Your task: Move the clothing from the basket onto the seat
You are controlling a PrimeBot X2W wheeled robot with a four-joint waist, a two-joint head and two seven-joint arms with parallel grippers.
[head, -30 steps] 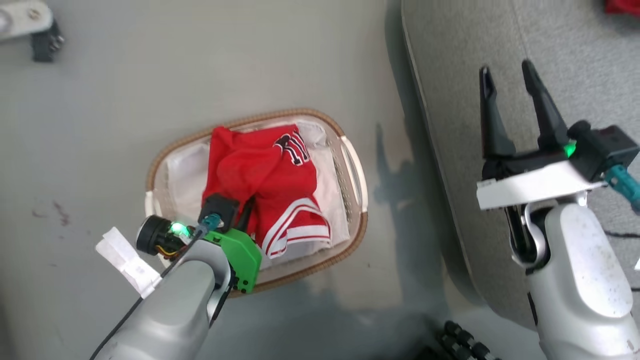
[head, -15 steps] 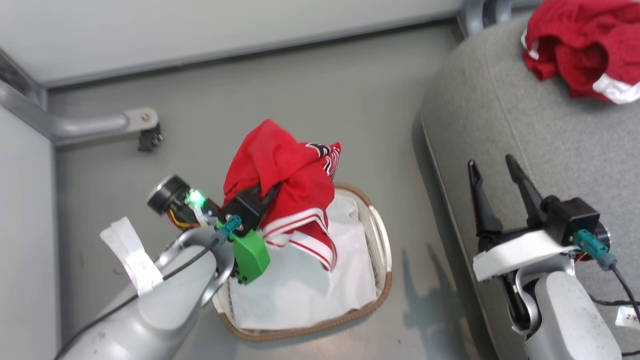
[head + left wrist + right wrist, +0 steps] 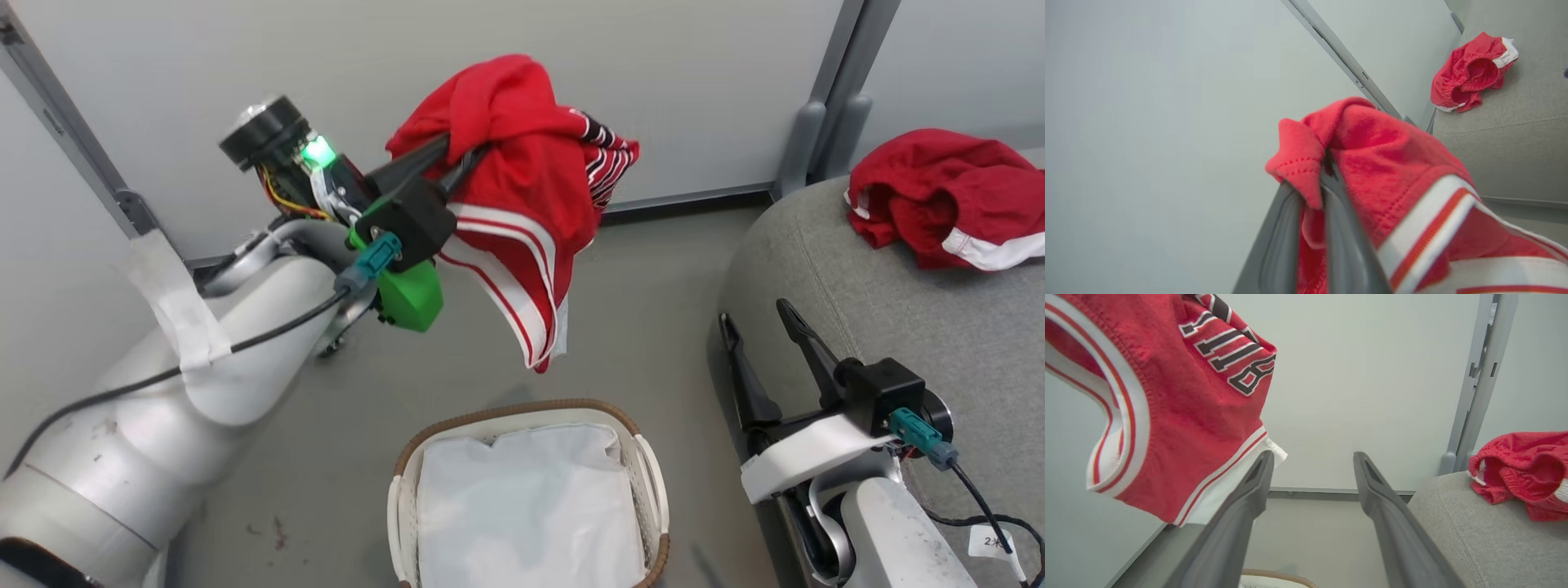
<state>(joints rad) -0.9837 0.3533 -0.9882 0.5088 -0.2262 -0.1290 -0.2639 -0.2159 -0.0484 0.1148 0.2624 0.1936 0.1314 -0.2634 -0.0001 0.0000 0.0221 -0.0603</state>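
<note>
While the oval white plastic basket (image 3: 649, 490), with its brown woven rim and slotted sides, held a crumpled white liner sheet (image 3: 526, 506), one red garment (image 3: 522, 188) hung in the air clear of it, pinched between the pressed-together fingers of the left pincer (image 3: 457, 155). Its knit cloth carried white-and-red stripe trim. The black, white-edged lettering (image 3: 1229, 355) sat on a fold and could not be read in full. A second red garment (image 3: 939, 192) lay bunched on the grey fabric seat (image 3: 882, 343). The right pincer (image 3: 753, 311) stood spread, gripping nothing, beside the seat's rounded edge.
</note>
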